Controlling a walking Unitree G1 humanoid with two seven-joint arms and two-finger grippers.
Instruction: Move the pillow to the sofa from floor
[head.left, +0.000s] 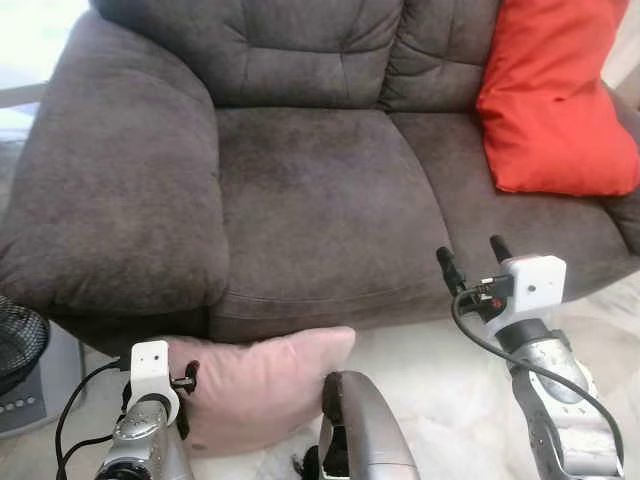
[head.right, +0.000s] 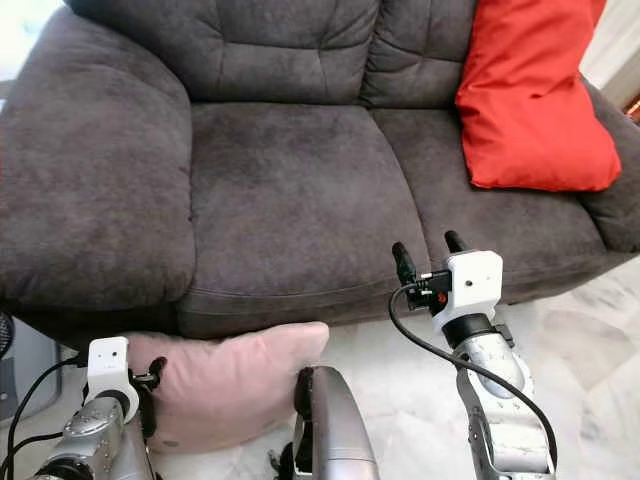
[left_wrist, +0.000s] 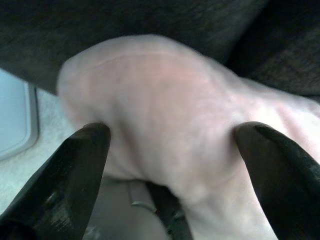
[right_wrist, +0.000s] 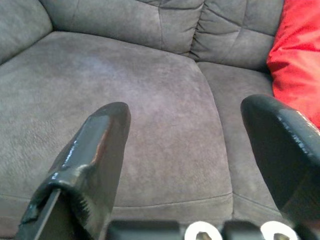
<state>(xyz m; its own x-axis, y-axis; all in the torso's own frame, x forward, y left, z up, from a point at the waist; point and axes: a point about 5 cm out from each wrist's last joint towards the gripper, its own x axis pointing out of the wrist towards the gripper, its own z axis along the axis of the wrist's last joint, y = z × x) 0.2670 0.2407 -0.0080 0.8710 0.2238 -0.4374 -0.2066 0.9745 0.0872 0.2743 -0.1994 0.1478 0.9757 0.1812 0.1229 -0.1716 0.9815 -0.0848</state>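
Left tool (left_wrist: 170, 150): black fingers (left_wrist: 75, 175) spread to either side of the pink pillow (head.left: 262, 385), wide open and not closed on it, so the pillow is not yet grasped. The pillow lies low on the pale floor (head.left: 440, 390), against the front base of the grey sofa (head.left: 300, 190), directly below the left seat cushion. Right tool (head.left: 473, 262): fingers parted and released, raised in front of the sofa's front edge, pointing at the seat. A red pillow (head.left: 555, 95) leans in the sofa's right corner, covering part of the right seat; the left seat cushion is bare. A dark fan grille (head.left: 18, 345) stands on the floor near the left armrest, cut off by the frame edge. A silver robot part (head.left: 360, 425) overlaps the pillow's right end.
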